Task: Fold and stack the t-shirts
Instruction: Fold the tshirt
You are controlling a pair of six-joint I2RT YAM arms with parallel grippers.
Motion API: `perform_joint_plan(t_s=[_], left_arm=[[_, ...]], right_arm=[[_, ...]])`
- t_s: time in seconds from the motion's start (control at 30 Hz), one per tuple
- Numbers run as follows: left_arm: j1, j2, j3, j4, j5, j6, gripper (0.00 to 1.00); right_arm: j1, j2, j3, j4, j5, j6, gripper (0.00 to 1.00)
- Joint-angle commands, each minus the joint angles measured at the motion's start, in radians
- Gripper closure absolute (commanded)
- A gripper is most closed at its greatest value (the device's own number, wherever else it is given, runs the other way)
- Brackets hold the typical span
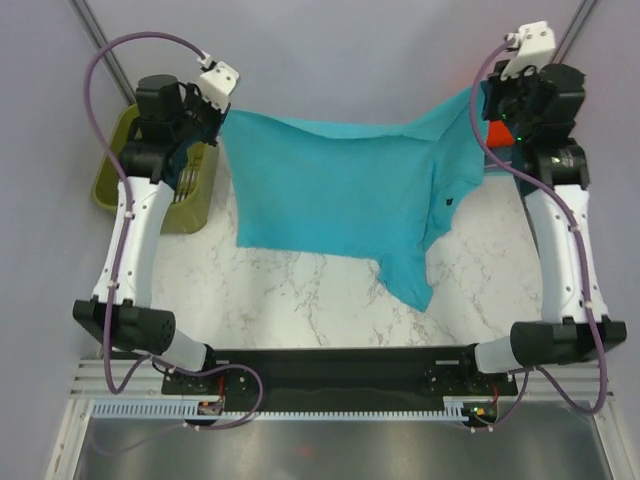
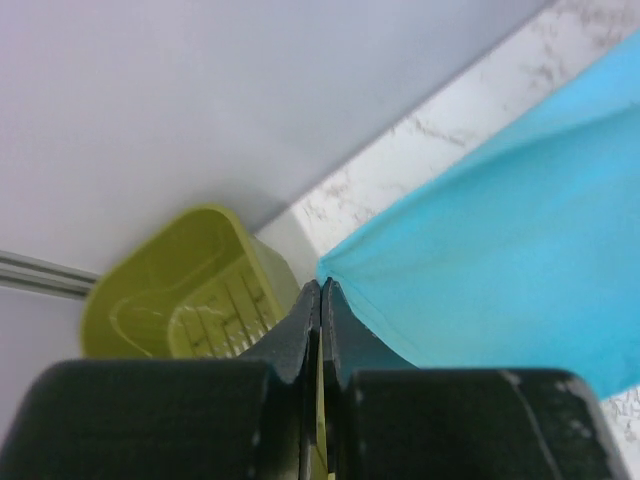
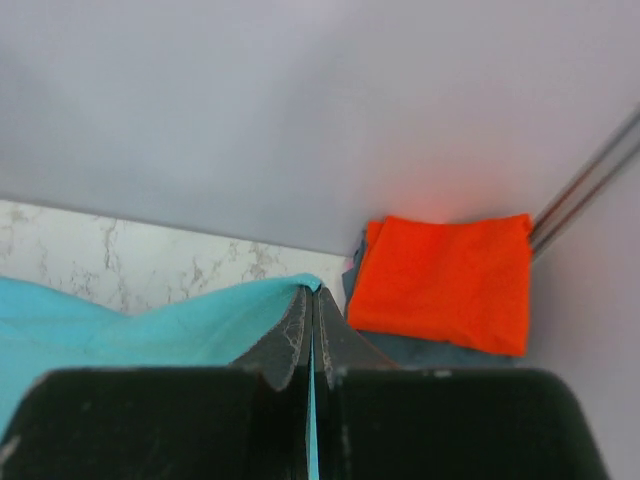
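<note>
Teal shirt point(image 1: 340, 190) is stretched between the two arms over the far half of the table point(image 1: 300, 300). Left gripper point(image 1: 218, 112) is pinched on its far-left corner. In the left wrist view the jaws are closed tight, with teal cloth point(image 2: 500, 250) coming straight out of the tips point(image 2: 320, 292). Right gripper point(image 1: 492, 100) is clamped on the far-right corner. The right wrist view shows the same: jaws together and teal point(image 3: 150, 320) caught at the tips point(image 3: 312, 295).

The two-corner hold makes the far edge run left to right with a slight sag in the middle. The body drapes toward the near side, with the lower part resting on the table. One flap trails to a point at near right. A dark tag shows on the right part. This is probably a spread hold, pulling the shirt open and square so it can be laid flat for folding. No fold has been started on it.

Orange shirt point(image 3: 440, 280) is folded and lies on the grey shirt point(image 3: 430, 350) in the far-right corner, just beyond the right gripper. That looks like the stack, kept at the edge so the middle is left for folding. From the top, only a bit of the orange shirt point(image 1: 497, 132) shows. Basket point(image 1: 150, 185) is at far left beside the left arm, not touching the shirt.

By my judgement two shirts are done and the teal one is left. Both arms need to lower together, or the cloth skews or a corner slips out.
</note>
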Motion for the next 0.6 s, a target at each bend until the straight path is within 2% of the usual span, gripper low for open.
perform_joint_plan(t_s=[0.0,0.13,0.27,0.4,0.57], left_arm=[[0.002,-0.182,-0.037,-0.031,0.032,-0.027,0.98],[0.002,-0.383,-0.083,-0.065,0.031,-0.006,0.98],[0.002,-0.509,-0.098,-0.1,0.026,0.006,0.98],[0.002,-0.574,-0.069,-0.106,0.031,0.046,0.98],[0.002,-0.536,0.047,-0.106,0.046,0.066,0.98]], right_arm=[[-0.004,-0.217,-0.029,-0.042,0.046,-0.015,1.0],[-0.004,-0.392,-0.08,-0.128,0.078,-0.038,1.0],[-0.004,-0.545,-0.033,-0.226,0.128,-0.03,1.0],[-0.016,-0.599,0.05,-0.292,0.156,-0.064,1.0],[-0.048,-0.569,0.226,-0.329,0.176,-0.113,1.0]])
